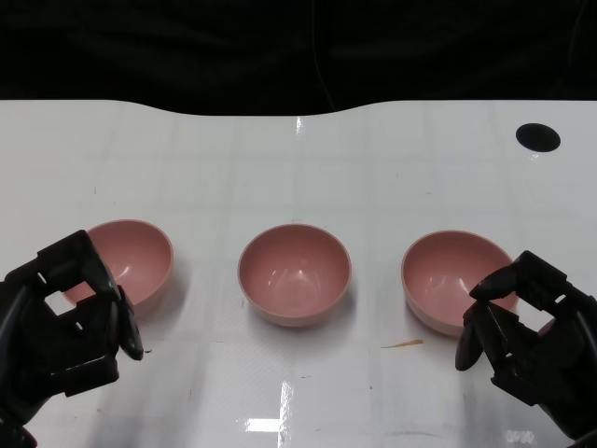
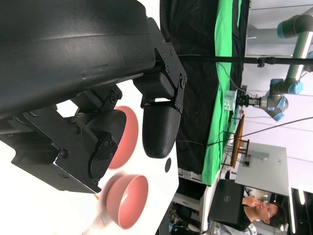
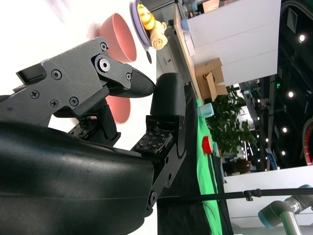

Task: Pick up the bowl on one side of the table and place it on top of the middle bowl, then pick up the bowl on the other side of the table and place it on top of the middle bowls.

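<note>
1. While both my hands hover low over the near edge of the white table (image 1: 298, 168), three pink bowls sit in a row ahead of them, upright, well apart from one another, none stacked.
2. My left hand (image 1: 65, 322) holds nothing; its fingers are curled loosely with gaps between them, just in front of the left bowl (image 1: 131, 261), whose near rim they partly cover in the head view. Whether a finger touches that rim I cannot tell.
3. My right hand (image 1: 522, 327) also holds nothing, its thumb and fingers apart, just in front of the right bowl (image 1: 452, 278) and overlapping its near right rim.
4. The middle bowl (image 1: 295, 273) lies between my two hands and farther out, touched by neither.
5. All three bowls are the same plain pink, round and deep, smooth inside with soft glare at the bottom.
6. Near my right hand, a small orange-brown streak (image 1: 403, 344) lies on the table.
7. The table is glossy, reflecting ceiling lights, with a black round spot (image 1: 538, 137) beyond my right hand near the far edge; behind it hangs a dark backdrop.
8. From my left wrist I see green cloth (image 2: 221, 73), a grey-blue robot arm (image 2: 288, 58) and a seated person (image 2: 259, 208) beside a dark monitor (image 2: 230, 205).
</note>
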`<state>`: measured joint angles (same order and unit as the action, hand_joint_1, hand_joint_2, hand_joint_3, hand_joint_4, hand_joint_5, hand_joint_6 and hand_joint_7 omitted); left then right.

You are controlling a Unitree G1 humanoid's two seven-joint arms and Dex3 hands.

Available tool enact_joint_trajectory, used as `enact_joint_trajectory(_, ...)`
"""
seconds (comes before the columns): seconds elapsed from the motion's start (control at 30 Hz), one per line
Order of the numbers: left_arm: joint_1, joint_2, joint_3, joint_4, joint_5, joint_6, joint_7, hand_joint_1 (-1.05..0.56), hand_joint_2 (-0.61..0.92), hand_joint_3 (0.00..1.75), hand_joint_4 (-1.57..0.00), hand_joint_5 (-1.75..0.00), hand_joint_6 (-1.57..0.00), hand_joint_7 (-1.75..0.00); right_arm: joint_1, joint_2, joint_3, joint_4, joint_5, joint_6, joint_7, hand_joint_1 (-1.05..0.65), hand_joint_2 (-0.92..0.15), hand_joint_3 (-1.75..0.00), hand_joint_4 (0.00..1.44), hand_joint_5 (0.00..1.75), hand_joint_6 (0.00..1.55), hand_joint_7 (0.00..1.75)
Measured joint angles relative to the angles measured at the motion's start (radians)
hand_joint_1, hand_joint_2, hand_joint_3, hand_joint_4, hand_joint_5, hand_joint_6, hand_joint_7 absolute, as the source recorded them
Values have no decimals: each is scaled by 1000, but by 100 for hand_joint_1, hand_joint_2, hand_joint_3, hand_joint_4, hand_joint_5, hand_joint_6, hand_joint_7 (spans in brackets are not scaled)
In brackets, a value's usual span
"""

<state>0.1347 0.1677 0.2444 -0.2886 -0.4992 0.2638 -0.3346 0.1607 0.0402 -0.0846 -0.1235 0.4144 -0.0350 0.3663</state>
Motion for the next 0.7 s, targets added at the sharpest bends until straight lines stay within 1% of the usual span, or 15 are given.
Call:
enact_joint_trajectory(0.17,0,0,-6,7,5,-10,0,17,55,156,-93,-175,-75,-175,-1,0,-2,2,0,0,0,-20,-63,-80,88,163,80,131)
enact_joint_trajectory(0.4,0,-1,-17,24,31,-39,-1,16,54,157,-94,-175,-76,-175,-1,-2,-3,2,-1,0,0,-18,-62,-85,87,165,77,137)
enact_joint_trajectory(0.63,0,-4,-18,24,31,-41,-1,16,53,158,-94,-175,-76,-175,-1,-6,-5,2,0,1,3,-17,-61,-88,87,165,76,137)
enact_joint_trajectory(0.67,0,-4,-18,24,31,-41,-1,17,53,157,-92,-175,-75,-175,-1,-6,-6,2,1,1,3,-17,-61,-87,87,165,77,137)
enact_joint_trajectory(0.7,0,-4,-18,24,33,-45,-1,17,54,156,-86,-175,-71,-175,-1,-6,-7,2,2,1,3,-18,-60,-87,87,165,77,137)
